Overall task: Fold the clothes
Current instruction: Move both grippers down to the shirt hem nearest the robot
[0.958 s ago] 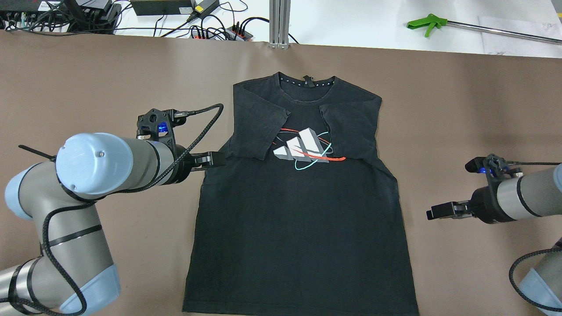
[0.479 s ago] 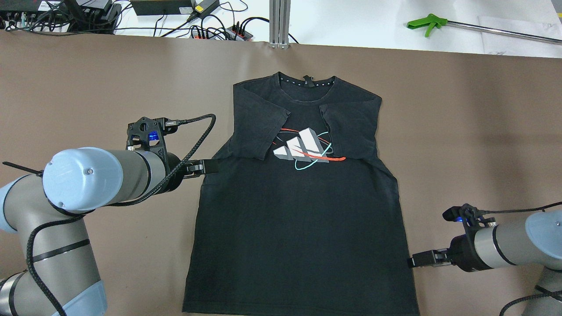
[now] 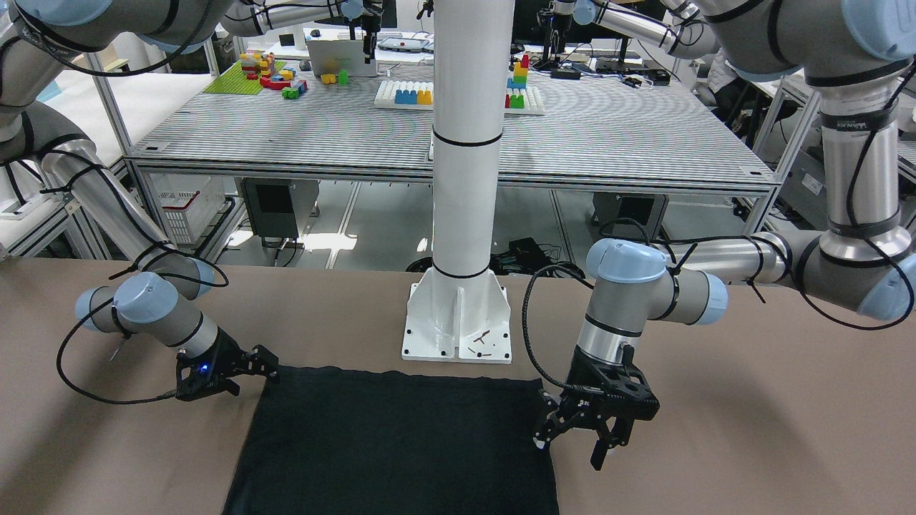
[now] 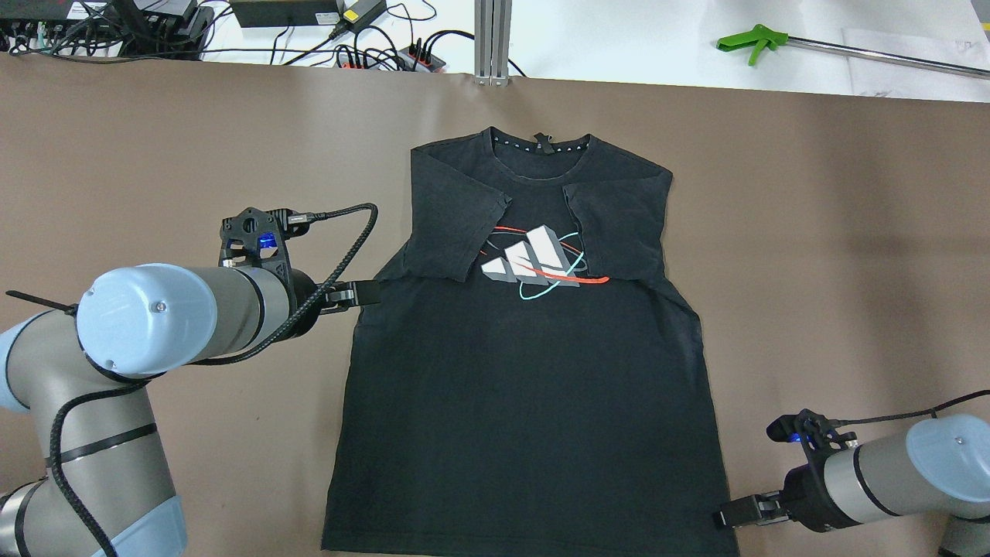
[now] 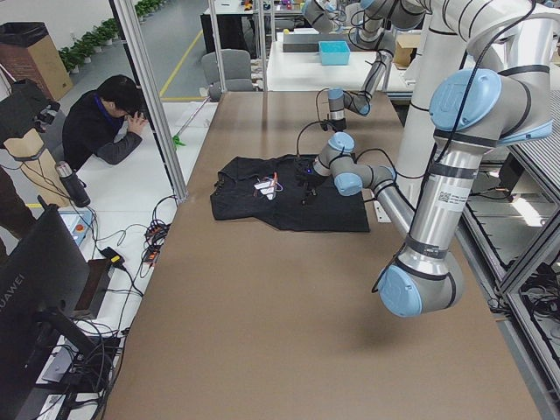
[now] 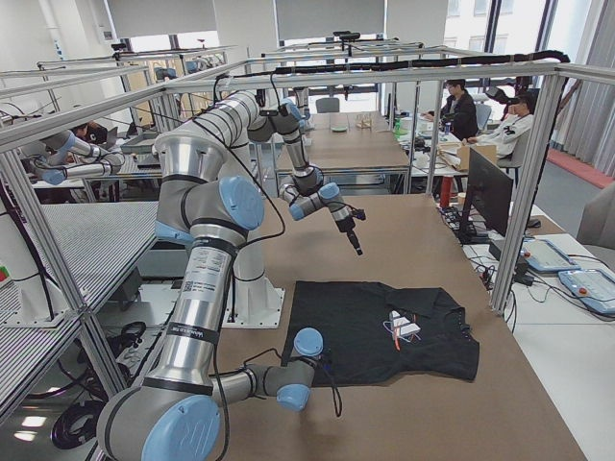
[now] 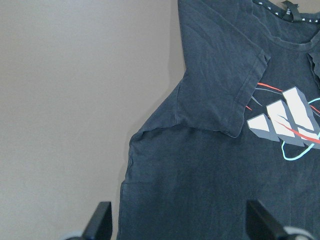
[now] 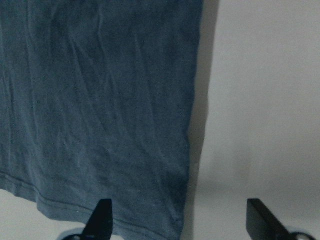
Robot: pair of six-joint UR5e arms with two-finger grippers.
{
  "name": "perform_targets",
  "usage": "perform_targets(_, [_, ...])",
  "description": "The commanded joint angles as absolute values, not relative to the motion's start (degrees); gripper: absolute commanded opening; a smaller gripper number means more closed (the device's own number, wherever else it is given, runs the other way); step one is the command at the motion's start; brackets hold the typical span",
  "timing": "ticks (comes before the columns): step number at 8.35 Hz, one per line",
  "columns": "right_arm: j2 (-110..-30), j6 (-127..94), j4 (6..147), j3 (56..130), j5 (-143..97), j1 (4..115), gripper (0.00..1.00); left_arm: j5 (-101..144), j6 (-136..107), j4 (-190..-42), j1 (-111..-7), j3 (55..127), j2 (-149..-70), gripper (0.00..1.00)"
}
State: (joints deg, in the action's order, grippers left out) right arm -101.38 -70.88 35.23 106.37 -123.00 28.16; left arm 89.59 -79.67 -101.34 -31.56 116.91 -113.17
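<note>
In the front-facing view, the black T-shirt (image 3: 393, 443) is seen flat on the brown table (image 3: 751, 429), its hem toward 12 o'clock. The left gripper (image 3: 569, 452) is held with jaws spread at the shirt's 3 o'clock edge. The right gripper (image 3: 254, 377) is set at the 11 o'clock hem corner.

In the overhead view, both sleeves are shown folded in beside the chest print (image 4: 541, 259). The left gripper is placed at the shirt's 9 o'clock edge, the right at its 5 o'clock corner.

In both side views, the shirt is seen mid-table.

In the left wrist view, the side seam is framed between parted fingers (image 7: 100, 225).

In the right wrist view, the hem corner is framed likewise, with one finger over cloth and the other over bare table.
</note>
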Motion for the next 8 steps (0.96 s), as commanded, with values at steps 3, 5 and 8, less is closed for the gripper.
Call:
perform_targets(3, [-101.69,-75.67,33.57,107.14,-122.43,23.12,0.94,89.47,-79.1,-101.34,-31.46,116.28,-112.85,0.94])
perform_targets(5, [-101.6,-76.02,33.57,107.14,-121.73,22.59,0.91,89.47,-79.1,-101.34,-31.46,116.11,-112.94,0.94])
perform_targets(8, [-101.69,-76.55,33.57,106.96,-118.83,20.65,0.13,89.47,-79.01,-101.34,-31.29,115.93,-113.03,0.94])
